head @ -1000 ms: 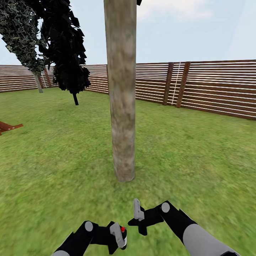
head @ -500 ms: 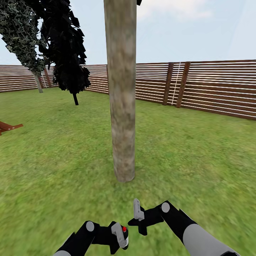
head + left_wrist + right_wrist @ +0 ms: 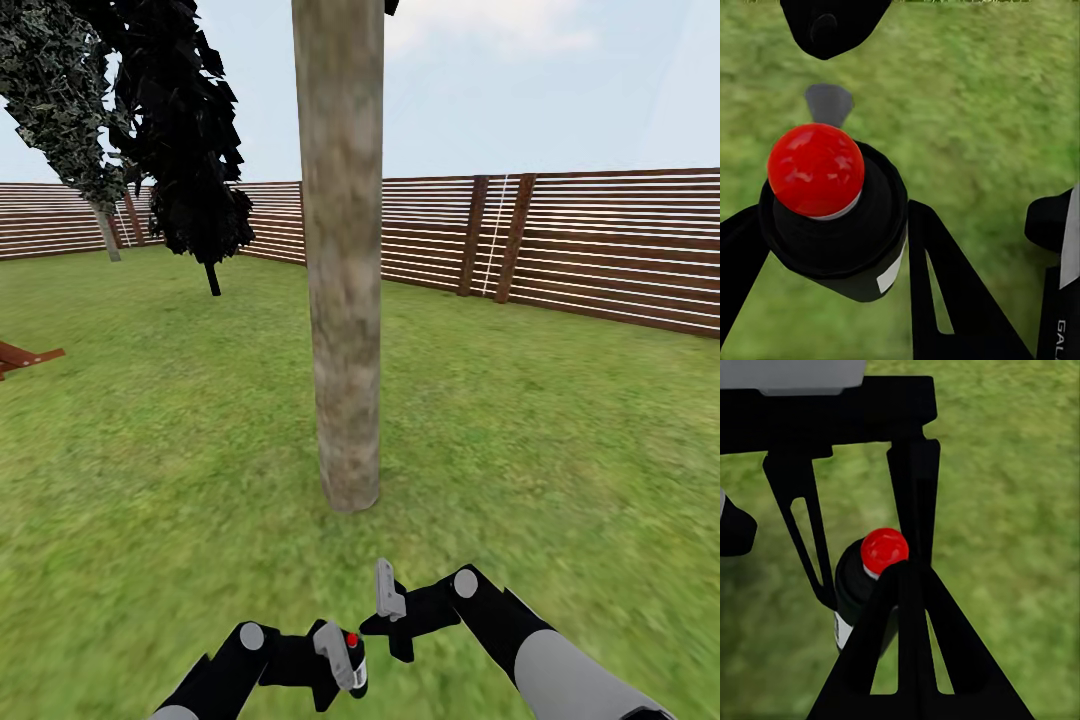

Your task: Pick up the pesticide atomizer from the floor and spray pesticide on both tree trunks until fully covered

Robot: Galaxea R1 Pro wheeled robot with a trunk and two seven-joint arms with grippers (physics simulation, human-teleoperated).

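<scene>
Between our left gripper's (image 3: 335,665) jaws sits the pesticide atomizer (image 3: 832,217), a black can with a red button top, and the left wrist view shows a dark finger pressed against each side of its body, so we judge it firmly held. Our right gripper (image 3: 390,610) hangs just beside it, a little farther and to the right; in the head view its grey housing (image 3: 387,592) stands up, but we cannot tell from these views whether those jaws stand wide or narrow, and nothing sits between them. Both grippers hover low over the grass lawn (image 3: 560,450), near us. Straight ahead rises the nearer tree trunk (image 3: 342,300), thick and mottled tan-grey, and we see no white specks on its bark, so spraying looks not yet begun here. Far to the left, against the slatted fence (image 3: 600,250), stands a second pale trunk (image 3: 106,232) under a grey-green crown, partly behind a slim black-leaved tree (image 3: 190,150); it is too small to judge its bark. We reckon the pick-up is done, and what remains is lifting the nozzle toward the near trunk, covering it fully, then crossing the lawn to treat the other.
</scene>
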